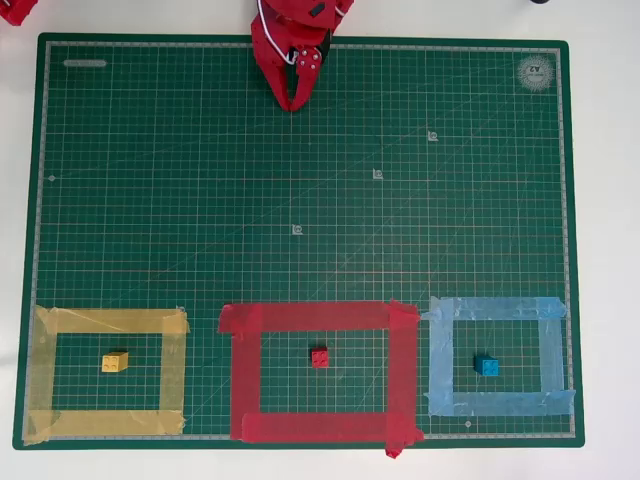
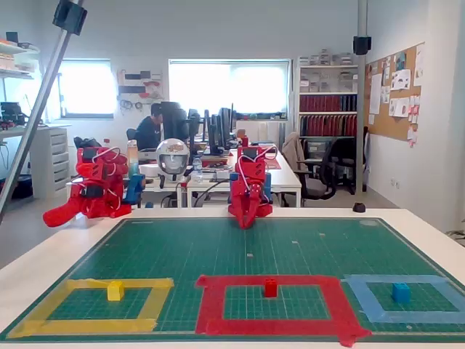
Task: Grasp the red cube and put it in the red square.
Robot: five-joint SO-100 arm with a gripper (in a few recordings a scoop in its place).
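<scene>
Sitting on the green mat inside the red square point(image 1: 322, 372), the red cube point(image 1: 319, 357) rests studs-up near the middle of the framed patch, clear of the tape on every side. In the fixed view the cube point(image 2: 270, 288) stands upright within the same red tape frame point(image 2: 272, 305), with bare mat all around it. The pincer point(image 1: 293, 103) is well apart from the cube, at the opposite, top edge of the cutting mat point(image 1: 300, 200) in the overhead view; the cube lies far below it and slightly to the right. Its two red fingers come to a point and look pressed together, with nothing between them. In the fixed view the pincer point(image 2: 245, 222) hangs tip-down at the far edge of the mat, behind the cube.

Below and far to the left of the pincer in the overhead view, a yellow block point(image 1: 114, 362) sits inside a yellow tape frame point(image 1: 105, 375). Below and far to the right, a blue block point(image 1: 487, 366) sits inside a light blue tape frame point(image 1: 498, 355). The three frames lie in a row along the mat's bottom edge, the red one between the other two. The mat rests on a white table point(image 1: 605, 250). In the fixed view, an office with desks, monitors and shelves lies behind the arm.
</scene>
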